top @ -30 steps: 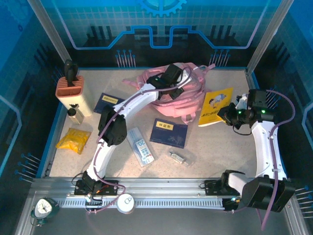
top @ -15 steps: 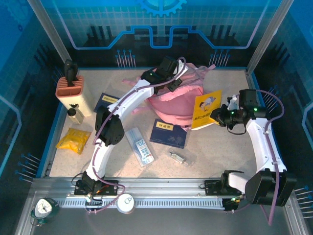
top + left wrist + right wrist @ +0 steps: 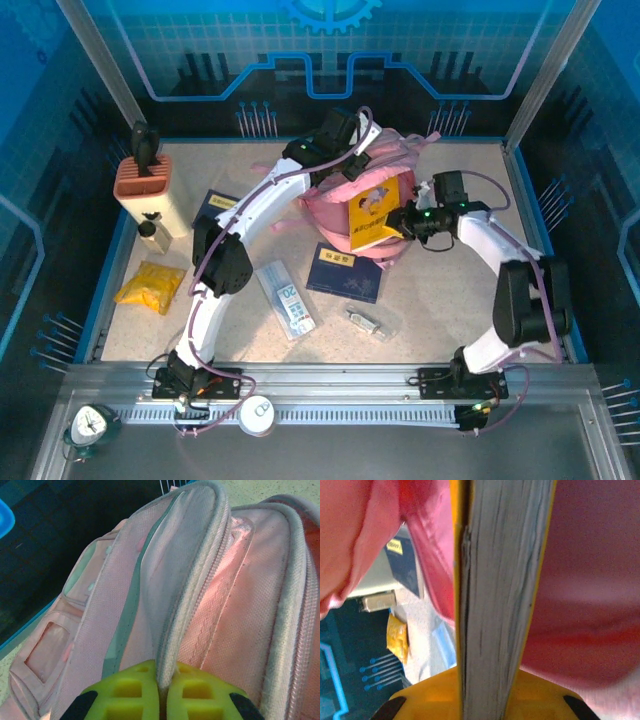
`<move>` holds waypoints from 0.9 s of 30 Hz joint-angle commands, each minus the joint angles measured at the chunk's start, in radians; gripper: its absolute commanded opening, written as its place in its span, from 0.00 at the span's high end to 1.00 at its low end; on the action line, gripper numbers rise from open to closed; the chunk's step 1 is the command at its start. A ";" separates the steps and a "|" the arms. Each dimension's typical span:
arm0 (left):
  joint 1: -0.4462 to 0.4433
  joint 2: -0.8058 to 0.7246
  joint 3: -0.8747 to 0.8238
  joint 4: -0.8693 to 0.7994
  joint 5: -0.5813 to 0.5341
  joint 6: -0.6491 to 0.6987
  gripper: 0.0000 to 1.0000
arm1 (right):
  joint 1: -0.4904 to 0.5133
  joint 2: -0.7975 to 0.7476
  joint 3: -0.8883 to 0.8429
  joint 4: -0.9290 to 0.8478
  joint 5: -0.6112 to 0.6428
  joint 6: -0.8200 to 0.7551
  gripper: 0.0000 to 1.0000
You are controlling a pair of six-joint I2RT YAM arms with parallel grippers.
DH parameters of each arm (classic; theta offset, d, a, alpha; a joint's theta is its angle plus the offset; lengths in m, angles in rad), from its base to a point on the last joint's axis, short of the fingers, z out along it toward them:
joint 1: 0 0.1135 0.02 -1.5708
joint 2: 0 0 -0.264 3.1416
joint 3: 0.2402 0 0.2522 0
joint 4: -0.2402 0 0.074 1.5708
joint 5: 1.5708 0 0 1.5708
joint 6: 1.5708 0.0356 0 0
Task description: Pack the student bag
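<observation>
The left gripper [image 3: 161, 696] pinches the student bag [image 3: 240, 610] by its rim. The right gripper [image 3: 395, 222] clamps the yellow book [image 3: 368, 212], edge-on, in the bag's open mouth.

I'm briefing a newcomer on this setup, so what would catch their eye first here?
The big pink backpack sits at the back middle of the table, with a yellow book held over it by the right tool. The left tool is shut on the backpack's pale trimmed edge, and a dark blue booklet lies just in front.
</observation>
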 commanded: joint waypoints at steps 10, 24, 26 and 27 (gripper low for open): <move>0.013 -0.099 0.071 0.131 0.048 -0.042 1.00 | 0.075 0.308 0.238 0.278 0.044 0.002 0.86; 0.041 -0.109 0.033 0.126 0.057 -0.084 1.00 | 0.097 0.006 -0.013 0.085 0.471 -0.033 0.36; 0.040 -0.107 0.031 0.126 0.062 -0.087 1.00 | 0.127 0.015 -0.024 0.060 0.467 -0.035 0.44; 0.040 -0.107 0.032 0.128 0.065 -0.090 1.00 | 0.141 0.033 -0.020 0.051 0.458 -0.037 0.53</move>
